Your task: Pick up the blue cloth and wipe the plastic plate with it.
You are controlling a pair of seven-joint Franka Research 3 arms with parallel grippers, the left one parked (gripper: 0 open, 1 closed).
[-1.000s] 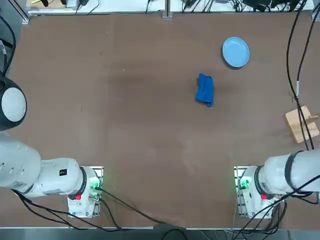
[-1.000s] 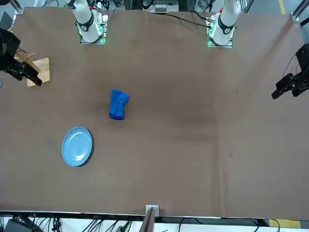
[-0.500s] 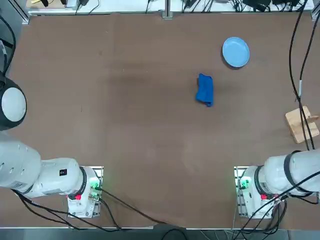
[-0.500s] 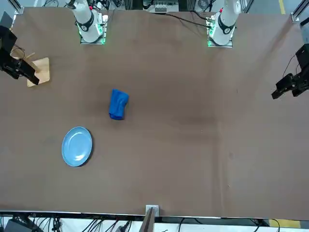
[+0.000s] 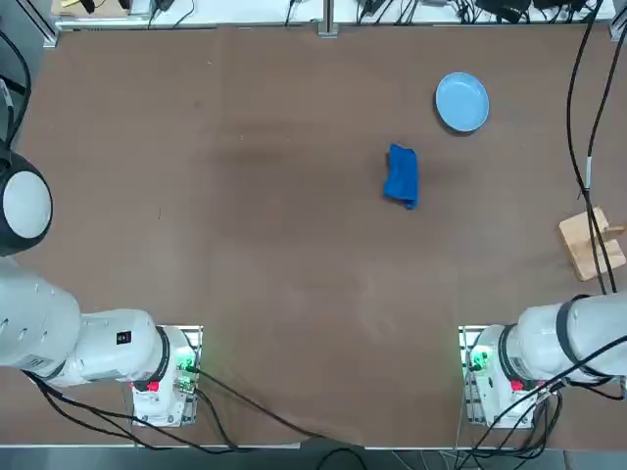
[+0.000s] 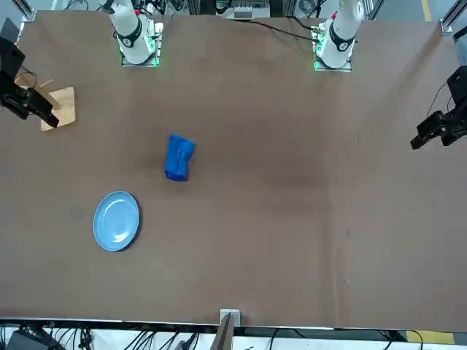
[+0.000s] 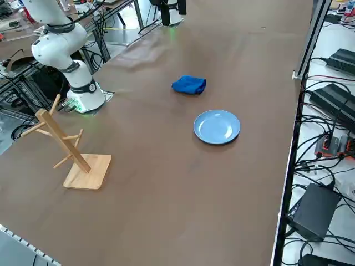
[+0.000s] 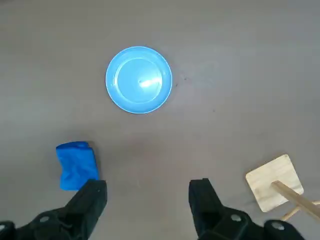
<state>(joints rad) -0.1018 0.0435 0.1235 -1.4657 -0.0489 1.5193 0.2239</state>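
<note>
Nothing moved; one blue cloth (image 5: 402,175); one plastic plate (image 5: 461,102).

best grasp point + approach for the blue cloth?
Probably straight down onto the middle of the blue cloth, pinching across its narrow width: it lies bunched in an elongated heap, clear of the plastic plate. The right gripper is open, high above the table.

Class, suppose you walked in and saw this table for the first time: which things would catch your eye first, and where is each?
The blue cloth lies bunched near the middle of the brown table. The plastic plate sits empty, apart from it, toward the far right corner. The right gripper hangs open high above the table, holding nothing, with a wooden rack at the right edge.
</note>
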